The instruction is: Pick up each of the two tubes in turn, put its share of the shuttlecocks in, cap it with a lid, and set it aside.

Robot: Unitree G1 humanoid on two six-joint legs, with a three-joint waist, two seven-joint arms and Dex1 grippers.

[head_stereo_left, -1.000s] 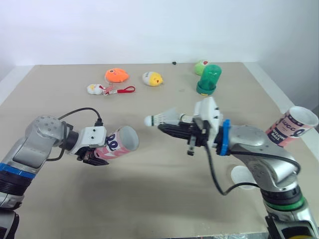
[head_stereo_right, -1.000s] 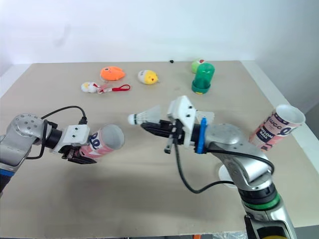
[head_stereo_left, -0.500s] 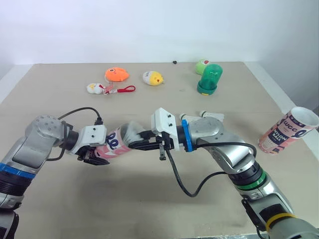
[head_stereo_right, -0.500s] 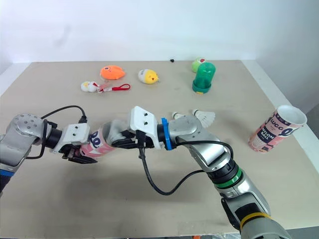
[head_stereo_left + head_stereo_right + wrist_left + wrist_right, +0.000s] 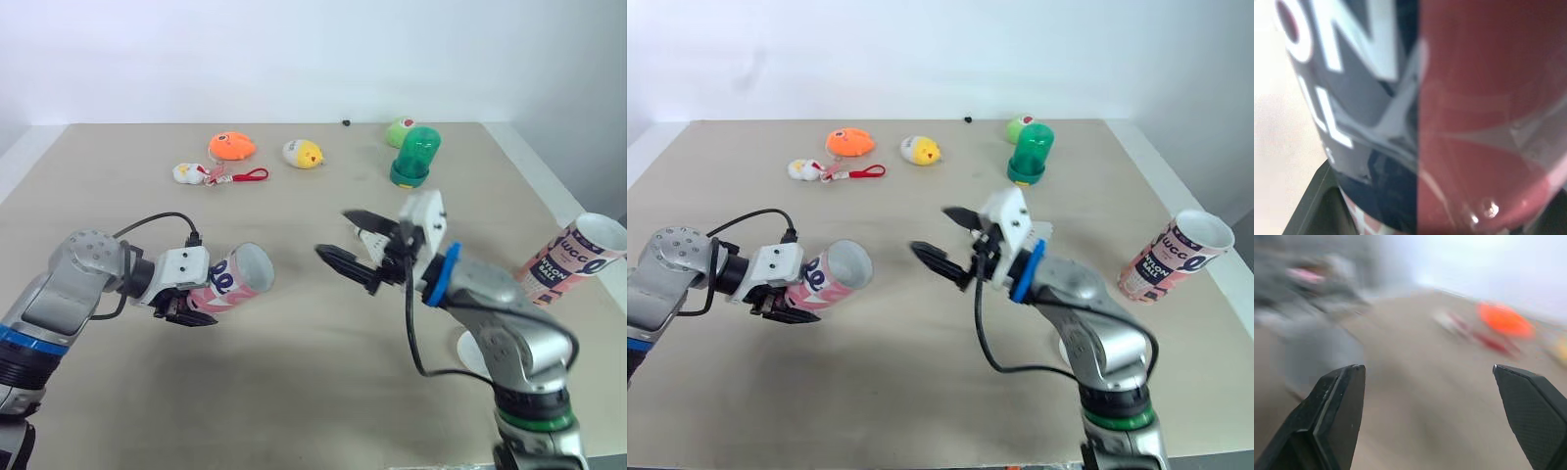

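Left tool (image 5: 184, 300) is clamped on the pink tube (image 5: 235, 278), gripping near its closed end. The tube is held on its side over the left-centre of the desk (image 5: 294, 392), open mouth facing the right tool. Can't tell what's inside from the head views. In the left wrist view the tube's pink and dark blue printed wall (image 5: 1449, 122) sits right against the black fingers (image 5: 1317, 196).

Far side of the desk, left to right: a small white toy (image 5: 184, 173) with a red strap (image 5: 245, 177), an orange toy (image 5: 231, 147), a yellow toy (image 5: 303, 154), then a green dome (image 5: 415, 157) with a green round toy (image 5: 398, 130) just behind it. All are well apart from both tools.

Right tool (image 5: 333, 233) is at desk centre, pointing at the tube mouth but apart from it – fingers spread wide, nothing between them. The right wrist view agrees: the two fingertips (image 5: 1337, 416) stand far apart with bare desk between them.

A white lid (image 5: 476, 351) lies flat on the desk, partly hidden behind the right forearm.

The second tube (image 5: 578, 251) stands near the right edge of the desk – upright, top closed with a lid, touched by neither tool.
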